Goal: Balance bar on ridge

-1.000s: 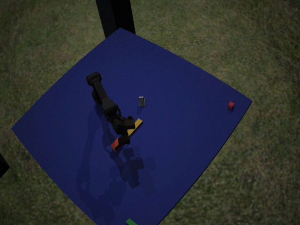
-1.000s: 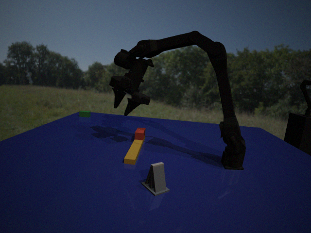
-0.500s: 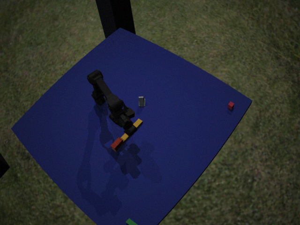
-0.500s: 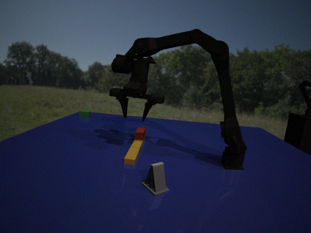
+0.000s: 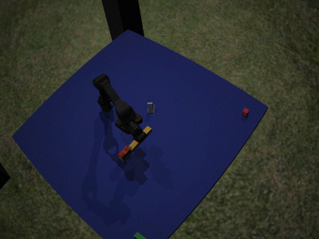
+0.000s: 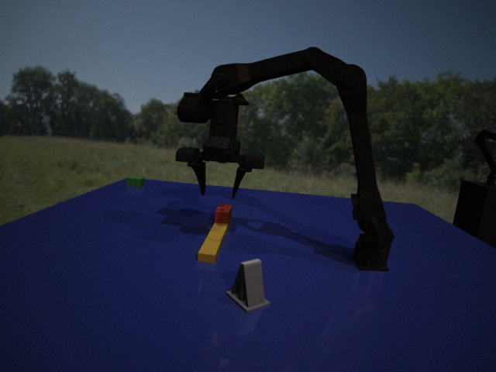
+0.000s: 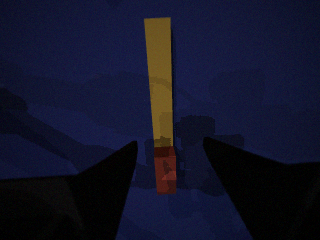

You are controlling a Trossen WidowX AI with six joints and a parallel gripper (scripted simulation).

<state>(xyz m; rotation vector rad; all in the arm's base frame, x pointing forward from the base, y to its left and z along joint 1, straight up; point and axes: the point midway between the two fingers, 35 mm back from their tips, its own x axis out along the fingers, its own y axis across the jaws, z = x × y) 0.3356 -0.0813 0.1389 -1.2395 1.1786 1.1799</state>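
The yellow bar (image 5: 133, 145) (image 6: 213, 241) (image 7: 160, 75) lies flat on the blue table, with a red block (image 5: 124, 152) (image 6: 222, 213) (image 7: 165, 170) at one end. The grey ridge (image 5: 150, 108) (image 6: 253, 284) stands upright on the table, apart from the bar, beyond its plain yellow end. My gripper (image 6: 218, 196) (image 7: 170, 143) is open and empty, pointing down above the bar. In the wrist view its fingertips are on either side of the bar near the red block. In the top view the arm hides the middle of the bar.
A small red cube (image 5: 245, 112) lies near the right corner of the table (image 5: 193, 102) (image 6: 120, 320). A green block (image 5: 139, 235) (image 6: 135, 182) lies near another corner. A dark object (image 6: 477, 206) stands beyond the table at the right in the exterior view.
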